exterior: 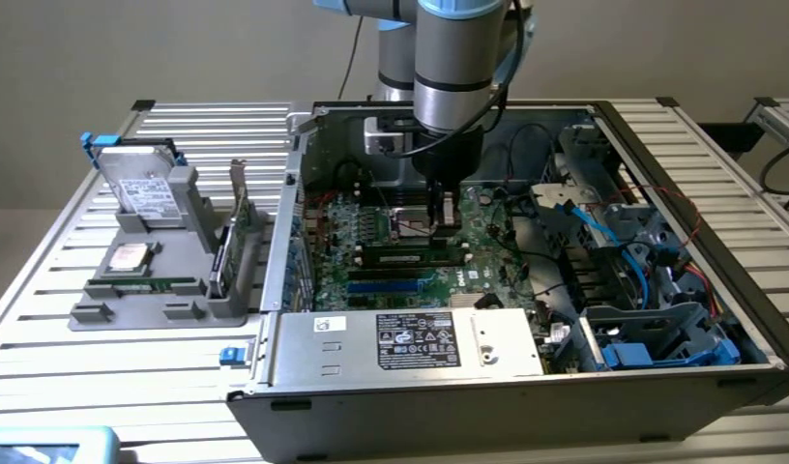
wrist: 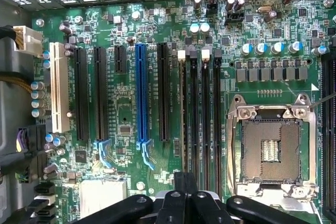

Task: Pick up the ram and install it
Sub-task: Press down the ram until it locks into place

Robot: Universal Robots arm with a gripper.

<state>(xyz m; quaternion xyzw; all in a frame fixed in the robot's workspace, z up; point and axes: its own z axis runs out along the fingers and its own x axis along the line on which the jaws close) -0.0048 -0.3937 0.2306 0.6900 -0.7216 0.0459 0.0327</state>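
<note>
Remote inspection, one arm, one gripper. In the exterior view I see the gripper [exterior: 436,220] lowered into the open computer case [exterior: 498,406], just over the motherboard [exterior: 368,232]. In the wrist view the gripper [wrist: 185,182] has its two fingers closed together with no gap between them, and nothing is clamped between them.

I count four memory slots [wrist: 217,119] side by side next to one processor socket [wrist: 270,148]. One ram [wrist: 184,114] stands edge-on in the slot farthest from the socket; in the exterior view this ram [exterior: 401,259] shows as a dark stick beside the socket. The closed fingertips sit directly over one end of it. I cannot tell whether they touch it.

Beyond the memory slots I note one blue slot [wrist: 140,93] and one white slot [wrist: 60,95].

On the slatted table [exterior: 59,377], at the exterior view's left, one grey holder [exterior: 124,309] carries one hard drive [exterior: 143,188] and one upright expansion card [exterior: 240,217], well apart from the gripper.
</note>
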